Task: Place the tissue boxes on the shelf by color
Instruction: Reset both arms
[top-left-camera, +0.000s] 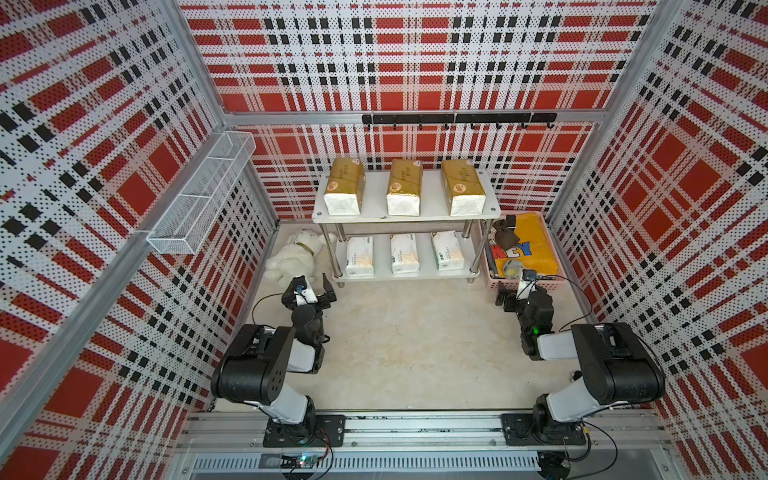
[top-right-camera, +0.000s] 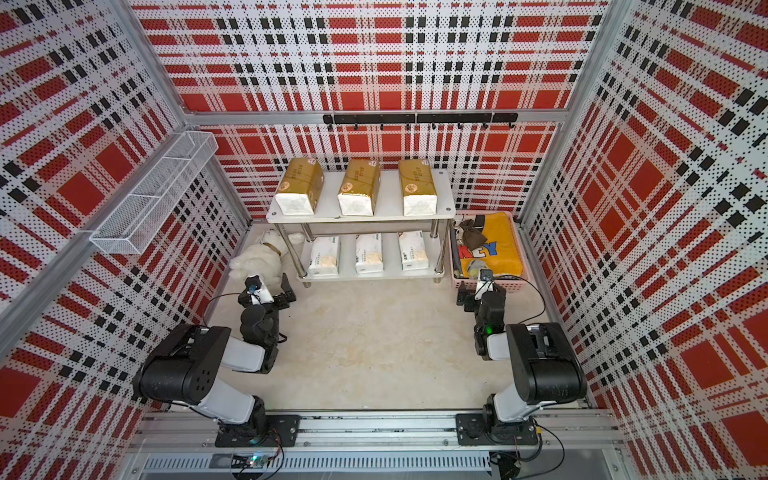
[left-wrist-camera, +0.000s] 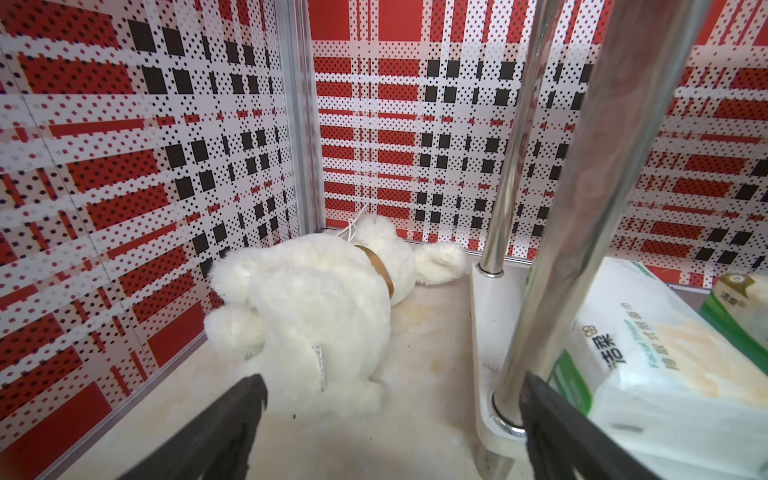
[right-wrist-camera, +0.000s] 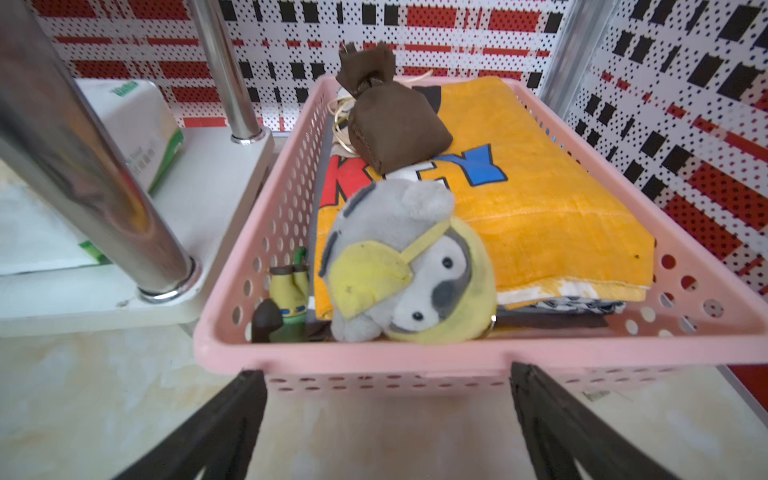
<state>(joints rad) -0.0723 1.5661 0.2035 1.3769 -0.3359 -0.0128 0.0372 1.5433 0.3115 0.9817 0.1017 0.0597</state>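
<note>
While both my arms sit low over the desk (top-left-camera: 415, 345), all six tissue boxes are on the shelf (top-left-camera: 432, 219), which stands against the back wall. The three gold tissue boxes (top-left-camera: 404, 188) lie side by side on the top board, apart from one another, with their white ends facing me. The three white tissue boxes (top-left-camera: 404, 254) with peach print lie in a row on the lower board, one roughly under each gold one. Both top views show this split by color.

My left gripper (left-wrist-camera: 391, 378) is spread wide and has nothing in it. It hangs just in front of the shelf's left front corner. In the left wrist view one finger (left-wrist-camera: 224, 428) is in front of the white plush toy (left-wrist-camera: 316, 299), which lies on the desk beside the shelf. The other finger (left-wrist-camera: 552, 432) is close to the chrome leg (left-wrist-camera: 582, 208) and the leftmost white tissue box (left-wrist-camera: 665, 374). I cannot tell whether that finger touches the leg.

My right gripper (right-wrist-camera: 386, 371) is likewise fully apart and empty, just in front of the pink crate (right-wrist-camera: 415, 358), which stands on the desk right beside the shelf's right end. In the crate lie a folded orange cloth (right-wrist-camera: 540, 199), a brown pouch (right-wrist-camera: 395, 124) and a small grey and yellow plush penguin (right-wrist-camera: 407, 270).
</note>
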